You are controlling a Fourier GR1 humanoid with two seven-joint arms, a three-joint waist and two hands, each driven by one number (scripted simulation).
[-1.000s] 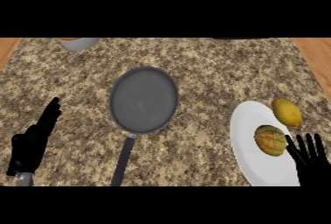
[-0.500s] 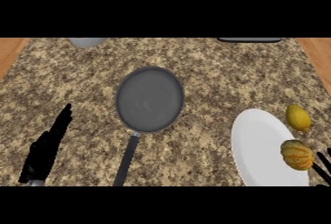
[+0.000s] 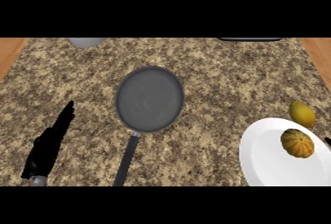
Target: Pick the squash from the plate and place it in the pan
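Rightward-shifted round ribbed squash [image 3: 297, 143] lies on smooth white plate [image 3: 265, 158].

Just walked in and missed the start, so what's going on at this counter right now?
Nothing is being held at the moment. The squash sits on the white plate at the right edge, with a yellow lemon on the counter just beyond the plate. The pan lies in the middle with nothing in it, handle toward the robot. The left hand is open at the lower left, touching nothing. Only a dark sliver at the right edge could be the right hand.
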